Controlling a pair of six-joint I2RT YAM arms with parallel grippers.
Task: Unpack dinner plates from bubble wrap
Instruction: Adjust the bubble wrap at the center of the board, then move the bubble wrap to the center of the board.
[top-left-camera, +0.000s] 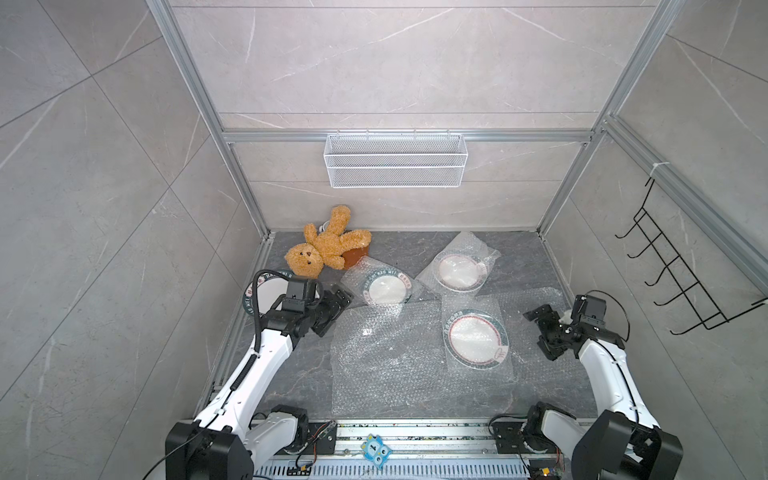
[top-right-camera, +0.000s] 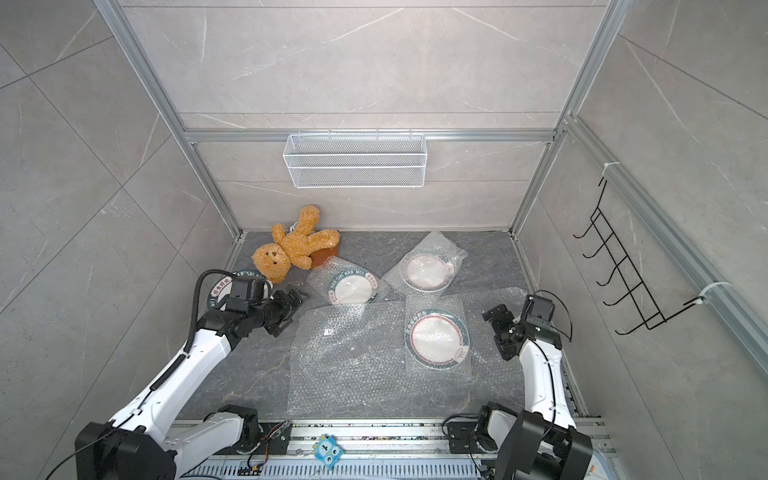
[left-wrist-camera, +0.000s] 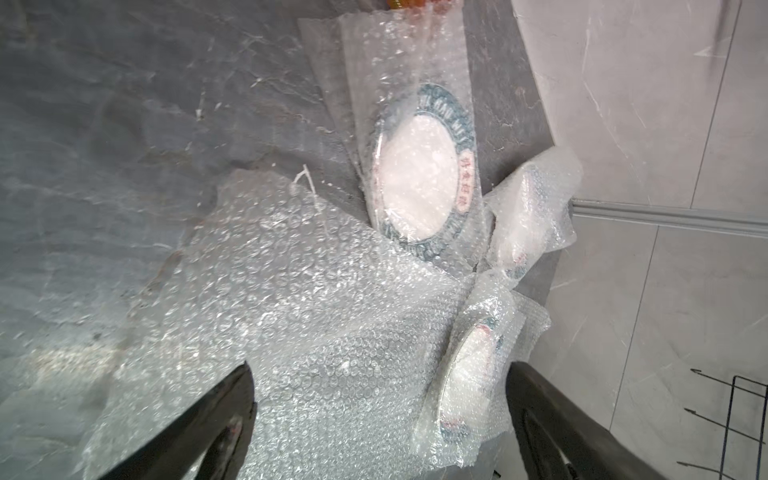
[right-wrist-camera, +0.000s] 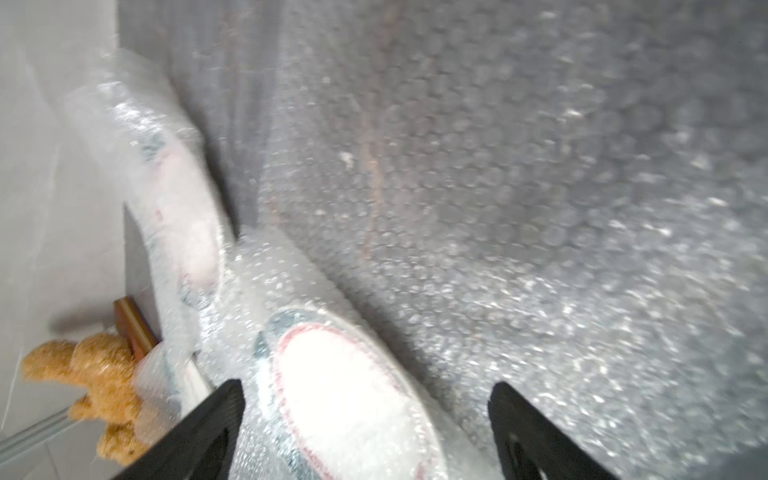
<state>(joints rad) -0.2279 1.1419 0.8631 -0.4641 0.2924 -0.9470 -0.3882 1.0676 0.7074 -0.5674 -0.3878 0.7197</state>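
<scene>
1 dinner plate (top-left-camera: 270, 296) is out; 3 more sit in bubble wrap (top-left-camera: 457, 305).
The left gripper (top-left-camera: 336, 312) and right gripper (top-left-camera: 541, 332) are both wide open and empty. The bare one lies by the left arm. Next, I think, is the wrapped plate (top-left-camera: 475, 336) beside the right gripper: pinch only loose wrap, pull slowly.

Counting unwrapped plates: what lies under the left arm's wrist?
An unwrapped dinner plate: part of its green lettered rim and white middle show; the left arm covers the rest.
</scene>
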